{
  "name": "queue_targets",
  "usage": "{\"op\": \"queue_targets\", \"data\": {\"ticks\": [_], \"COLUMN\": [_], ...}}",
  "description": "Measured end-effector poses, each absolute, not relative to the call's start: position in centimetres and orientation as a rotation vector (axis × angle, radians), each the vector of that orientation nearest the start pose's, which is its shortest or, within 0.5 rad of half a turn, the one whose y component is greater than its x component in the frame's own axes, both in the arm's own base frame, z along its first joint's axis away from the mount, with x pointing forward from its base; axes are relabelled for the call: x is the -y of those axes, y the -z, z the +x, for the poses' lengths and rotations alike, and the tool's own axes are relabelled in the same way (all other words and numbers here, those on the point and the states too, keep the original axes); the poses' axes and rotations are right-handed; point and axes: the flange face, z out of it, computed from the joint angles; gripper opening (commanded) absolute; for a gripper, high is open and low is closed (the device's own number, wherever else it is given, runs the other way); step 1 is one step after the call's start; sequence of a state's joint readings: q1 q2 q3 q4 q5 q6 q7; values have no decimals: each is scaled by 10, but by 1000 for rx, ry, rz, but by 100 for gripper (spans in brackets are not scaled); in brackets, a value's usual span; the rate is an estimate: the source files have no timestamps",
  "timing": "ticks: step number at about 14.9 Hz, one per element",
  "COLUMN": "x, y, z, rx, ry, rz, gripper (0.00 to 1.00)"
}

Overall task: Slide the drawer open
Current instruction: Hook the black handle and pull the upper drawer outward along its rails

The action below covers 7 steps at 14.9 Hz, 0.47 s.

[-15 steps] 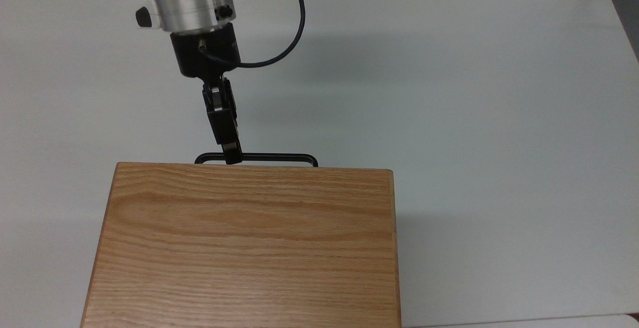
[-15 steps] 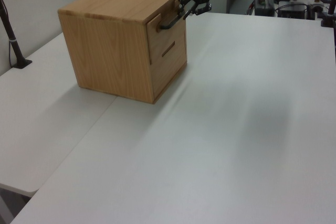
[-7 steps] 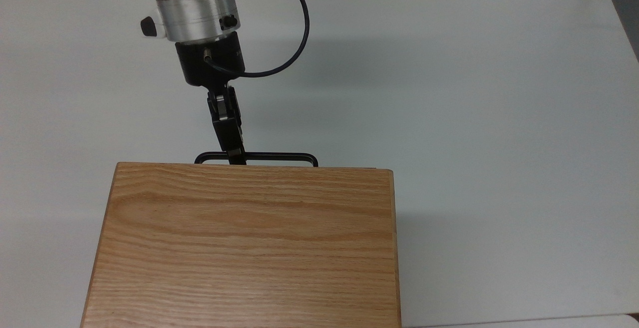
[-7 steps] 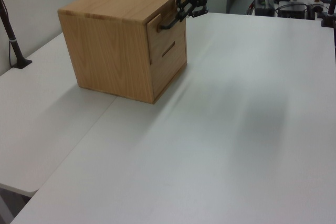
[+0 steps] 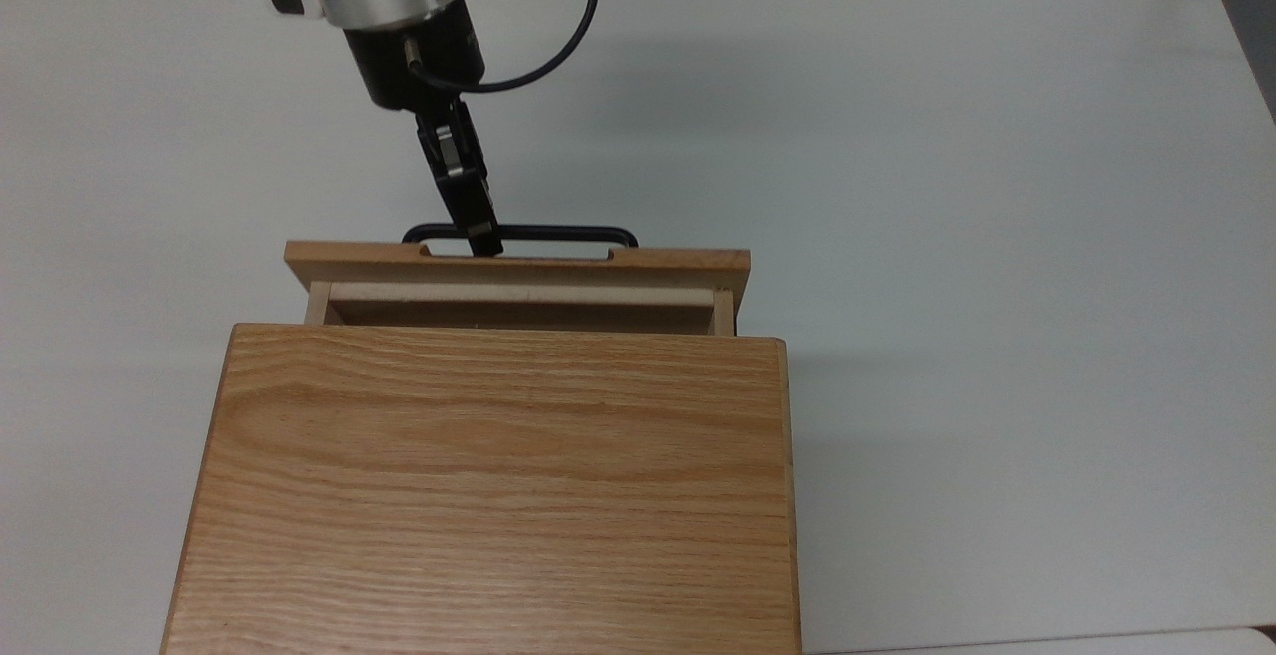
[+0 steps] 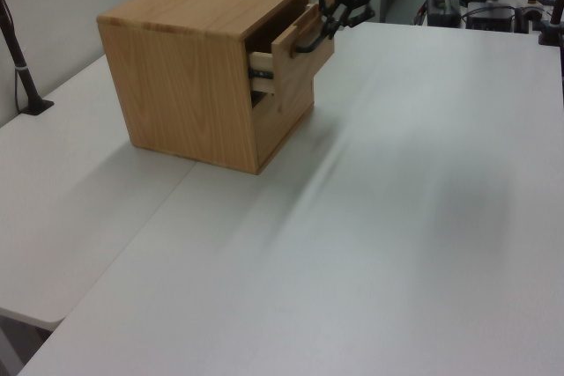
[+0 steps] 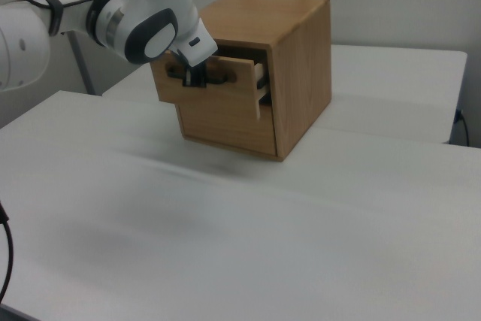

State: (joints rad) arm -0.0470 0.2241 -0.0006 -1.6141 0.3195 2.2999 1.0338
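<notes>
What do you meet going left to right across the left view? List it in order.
black pole → cabinet → drawer, pulled partway out → hand at the drawer's handle

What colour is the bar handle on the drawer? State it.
Black. The handle on the light oak drawer shows best in the top view, where the gripper meets it.

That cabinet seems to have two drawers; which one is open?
The upper drawer, with the black handle the gripper holds, is pulled out. The lower one sits flush.
</notes>
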Motion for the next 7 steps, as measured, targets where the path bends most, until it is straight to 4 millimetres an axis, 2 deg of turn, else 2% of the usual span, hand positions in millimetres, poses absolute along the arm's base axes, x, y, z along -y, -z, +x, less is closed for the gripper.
{"op": "queue_targets", "data": {"ticks": [3, 7], "x": [24, 20], "y": [-549, -556], "z": [638, 610], "rx": [-1538, -1541], "ry": [325, 247], "rz": [-2207, -2287], "gripper": [11, 11]}}
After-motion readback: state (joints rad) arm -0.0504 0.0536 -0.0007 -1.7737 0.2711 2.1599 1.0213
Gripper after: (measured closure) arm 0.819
